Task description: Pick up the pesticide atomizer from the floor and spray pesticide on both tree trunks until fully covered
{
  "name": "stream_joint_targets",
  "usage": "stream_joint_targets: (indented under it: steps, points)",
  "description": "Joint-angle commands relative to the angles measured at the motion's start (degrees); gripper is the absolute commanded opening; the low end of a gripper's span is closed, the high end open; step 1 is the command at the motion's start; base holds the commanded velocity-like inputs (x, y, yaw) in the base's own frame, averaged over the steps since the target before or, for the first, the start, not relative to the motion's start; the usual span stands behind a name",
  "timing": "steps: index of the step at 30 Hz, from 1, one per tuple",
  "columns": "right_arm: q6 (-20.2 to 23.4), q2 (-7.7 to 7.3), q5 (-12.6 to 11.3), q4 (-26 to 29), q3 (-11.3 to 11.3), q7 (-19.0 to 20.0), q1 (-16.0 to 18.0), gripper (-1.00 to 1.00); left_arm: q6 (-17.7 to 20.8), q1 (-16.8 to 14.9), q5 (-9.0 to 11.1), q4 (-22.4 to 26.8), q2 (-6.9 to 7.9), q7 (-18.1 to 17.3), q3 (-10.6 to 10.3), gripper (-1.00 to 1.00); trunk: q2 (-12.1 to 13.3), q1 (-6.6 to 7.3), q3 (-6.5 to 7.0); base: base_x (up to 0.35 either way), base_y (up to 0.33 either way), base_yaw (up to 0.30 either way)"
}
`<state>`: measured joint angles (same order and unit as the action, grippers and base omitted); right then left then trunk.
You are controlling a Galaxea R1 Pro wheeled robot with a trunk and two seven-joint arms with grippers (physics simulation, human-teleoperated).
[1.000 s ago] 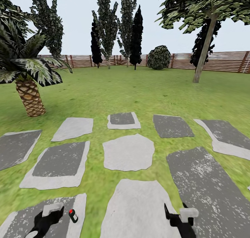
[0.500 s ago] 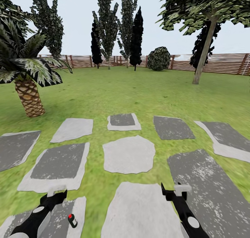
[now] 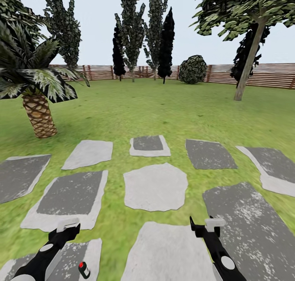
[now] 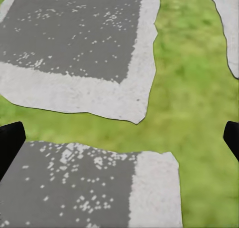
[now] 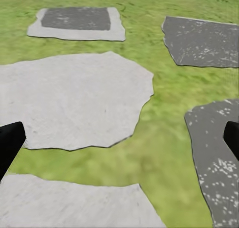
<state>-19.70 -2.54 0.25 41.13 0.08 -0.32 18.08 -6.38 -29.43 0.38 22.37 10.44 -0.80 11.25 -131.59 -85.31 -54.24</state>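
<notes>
Since a second ago both arms have swung forward from the bottom edge and now reach out over the stones, while the whole view has slid a little, so the head has moved too. The pesticide atomizer [image 3: 84, 270] has dropped toward the lower edge of the head view.

Closest in, the atomizer stands on a grey stepping stone [image 3: 88, 252], red tip up, just inboard of the left arm and nearer the robot than the left pincer [image 3: 67, 227]. That pincer hangs ahead of the bottle, not over it. In its wrist view the two dark fingertips [image 4: 10, 143] sit at opposite edges, so it is spread wide and empty. The right pincer [image 3: 207, 227] hovers over the pale stone [image 3: 172, 252] in front, its fingertips [image 5: 10, 140] likewise far apart, holding nothing.

Farther out lie more stones, then lawn, a scaly palm [image 3: 39, 113] at left, and a bare-trunked tree [image 3: 247, 66] well off at right before the slatted fence [image 3: 270, 74].

The risk I see: the left arm has overshot the bottle. Drawing it back low could clip the atomizer with forearm or knuckle and tip it onto the grass, where a clean grip is harder. The bottle is also close to slipping out of the head camera's sight, so a reach could go blind.
</notes>
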Motion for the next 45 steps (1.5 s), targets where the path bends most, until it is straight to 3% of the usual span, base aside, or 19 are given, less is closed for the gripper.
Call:
stream_joint_targets:
  steps: [1, 13, 42, 45]
  points:
    - [-0.2, -0.01, 0.0, 0.0, 0.0, 0.0, 0.0, 1.0, -0.2, 0.0, 0.0, 0.0, -0.01, -0.1, 0.1, 1.0, 0.0, 0.01, -0.05, 0.034, -0.022, 0.052]
    - [-0.2, -0.01, 0.0, -0.1, 0.0, 0.0, 0.0, 1.0, -0.1, 0.0, -0.2, 0.0, -0.04, -0.2, -0.1, 1.0, 0.0, 0.01, -0.05, 0.006, -0.004, 0.009]
    - [-0.2, -0.01, 0.0, 0.0, 0.0, 0.0, 0.0, 1.0, 0.5, -0.1, 0.2, -0.7, 0.11, -2.0, 0.4, 1.0, -11.6, -6.36, -5.26, 0.0, 0.0, 0.0]
    - [-0.2, -0.01, 0.0, 0.0, 0.0, 0.0, 0.0, 1.0, 0.5, -0.1, 0.2, -0.7, 0.11, -2.0, 0.5, 1.0, -11.7, -6.44, -5.92, 0.0, 0.0, 0.0]
